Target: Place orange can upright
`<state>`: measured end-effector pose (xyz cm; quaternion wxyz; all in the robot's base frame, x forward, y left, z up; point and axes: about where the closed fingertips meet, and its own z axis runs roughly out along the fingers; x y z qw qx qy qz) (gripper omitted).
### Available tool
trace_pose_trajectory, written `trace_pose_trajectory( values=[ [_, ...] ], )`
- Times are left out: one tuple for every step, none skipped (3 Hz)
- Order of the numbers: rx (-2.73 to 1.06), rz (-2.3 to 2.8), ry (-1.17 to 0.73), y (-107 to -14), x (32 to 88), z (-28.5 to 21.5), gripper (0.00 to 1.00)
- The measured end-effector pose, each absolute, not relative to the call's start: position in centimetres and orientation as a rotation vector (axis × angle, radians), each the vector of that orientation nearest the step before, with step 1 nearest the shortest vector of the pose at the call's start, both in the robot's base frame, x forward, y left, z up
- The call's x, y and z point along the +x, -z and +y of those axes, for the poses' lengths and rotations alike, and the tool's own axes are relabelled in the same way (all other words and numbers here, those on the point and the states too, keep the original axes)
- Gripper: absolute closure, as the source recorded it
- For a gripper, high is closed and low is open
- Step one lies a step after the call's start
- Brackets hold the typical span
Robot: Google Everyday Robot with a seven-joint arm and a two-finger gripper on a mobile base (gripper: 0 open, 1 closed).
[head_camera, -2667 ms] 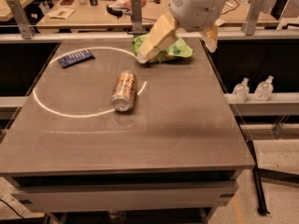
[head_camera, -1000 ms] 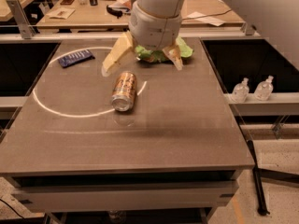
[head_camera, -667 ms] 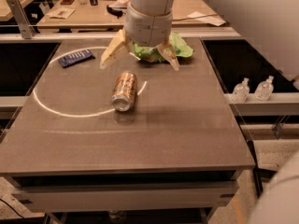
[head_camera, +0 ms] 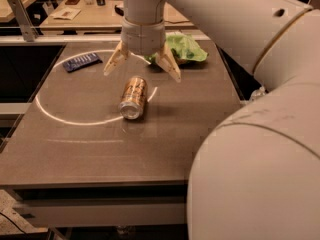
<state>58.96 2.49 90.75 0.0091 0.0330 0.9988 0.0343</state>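
Note:
The orange can (head_camera: 133, 97) lies on its side on the grey table (head_camera: 100, 149), its silver top facing the front edge. It rests across the right edge of a white circle marked on the table. My gripper (head_camera: 142, 66) hangs just above and behind the can, pointing down. Its two cream fingers (head_camera: 114, 60) are spread wide apart and hold nothing. The fingers are above the can's far end without touching it.
A green crumpled bag (head_camera: 184, 48) lies at the back right of the table, behind the gripper. A dark blue snack bar (head_camera: 82, 61) lies at the back left inside the circle. My large white arm (head_camera: 260, 134) fills the right side of the view.
The gripper has moved left and come down from the back right, from over the green bag to just above the can. The can has not moved.

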Motion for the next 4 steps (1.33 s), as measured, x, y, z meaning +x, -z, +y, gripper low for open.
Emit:
trace_pose_trajectory(
  values=[
    [0.134,3.159,-0.067,-88.9,59.3,4.1,0.0],
    [0.117,3.188,-0.049,-87.4,59.3,5.7,0.0],
    [0.111,3.213,-0.032,-86.2,59.7,6.5,0.0],
    [0.105,3.24,-0.025,-84.9,59.8,6.6,0.0]
  ],
)
